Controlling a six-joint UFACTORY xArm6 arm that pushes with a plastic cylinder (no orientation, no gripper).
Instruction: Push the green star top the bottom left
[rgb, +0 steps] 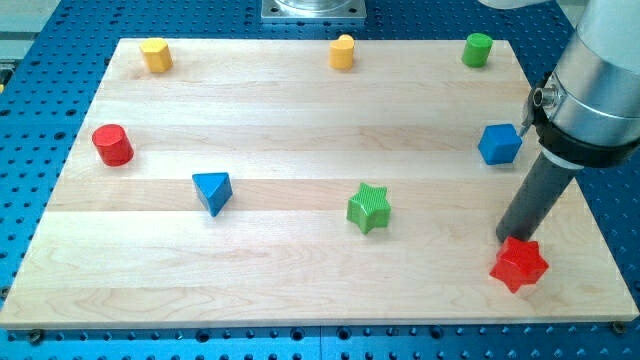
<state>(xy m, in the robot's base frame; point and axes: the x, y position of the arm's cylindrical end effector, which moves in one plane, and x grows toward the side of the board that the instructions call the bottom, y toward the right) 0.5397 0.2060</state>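
While you are watching, my tip (507, 240) is touching the red star (519, 265) | green star (369, 208) is sitting mid-board, well apart | jaws: none showing on this rod.

You are looking down on a pale wooden board (300, 130) made of long planks joined side by side, their seams running from nine o'clock to three o'clock across the view. Its grain is light and evenly lit, with soft shadows and no glare. Around it on every side you see a blue metal table (40, 120) drilled with a regular grid of small holes, widest at nine o'clock and three o'clock and a thin strip at six o'clock. At twelve o'clock a grey metal mounting plate (313, 9) sits just beyond the board's far edge. No walls, windows or floor show.
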